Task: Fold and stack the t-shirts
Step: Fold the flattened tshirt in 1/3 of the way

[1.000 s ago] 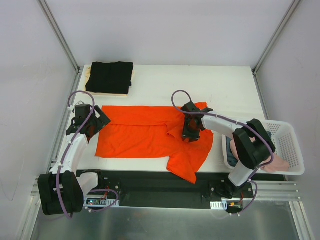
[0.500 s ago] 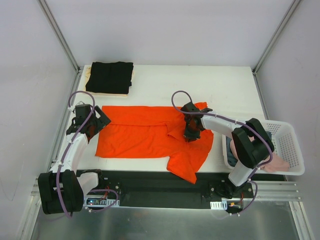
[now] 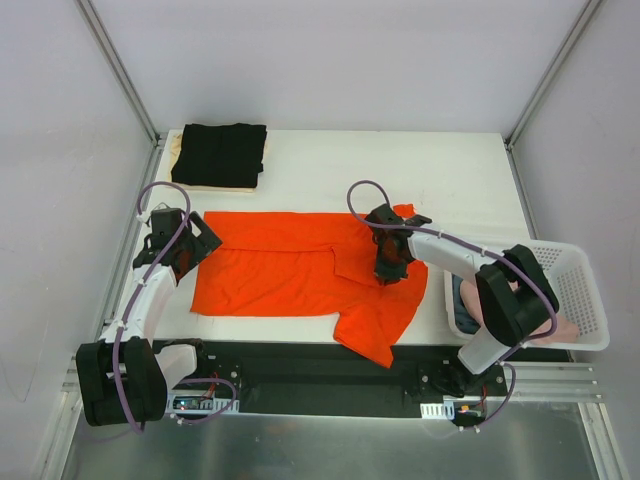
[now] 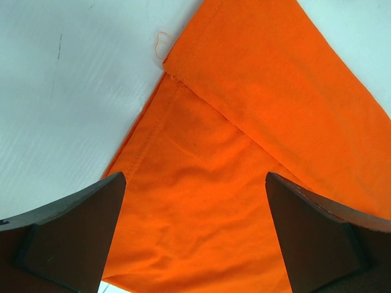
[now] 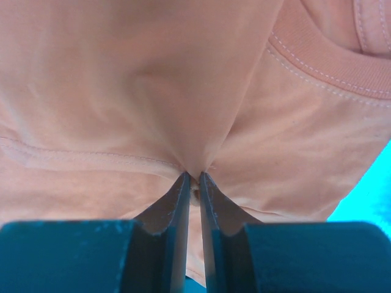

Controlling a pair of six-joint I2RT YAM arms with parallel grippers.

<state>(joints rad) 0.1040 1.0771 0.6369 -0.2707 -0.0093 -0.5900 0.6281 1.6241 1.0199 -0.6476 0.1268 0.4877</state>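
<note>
On the white table [image 3: 450, 180], toward its near edge, the orange t-shirt [image 3: 280, 272] lies spread out sideways, and one part at the right reaches past the near edge. The right pincer [image 5: 193, 183] is closed on a small raised fold of this shirt, just beside the ribbed collar [image 5: 330, 58]. Its two tips stand almost together with the cloth pinched between them. From above, the neck area is hidden under this pincer. In the right wrist view the cloth looks pale peach, not orange.

The left pincer [image 4: 195, 177] is wide open above the left end of the shirt, where a hem corner and a loose thread [image 4: 160, 44] show. Whether its fingers [image 4: 67, 232] touch the cloth, I cannot tell.

At the far left corner a folded black t-shirt [image 3: 222, 153] lies on a cream cloth [image 3: 179, 150], of which only a thin edge shows. At the right edge of the table a white basket [image 3: 585, 275] holds a pink cloth [image 3: 565, 328] and a dark blue cloth [image 3: 463, 298], both mostly hidden behind the right arm [image 3: 500, 290].
</note>
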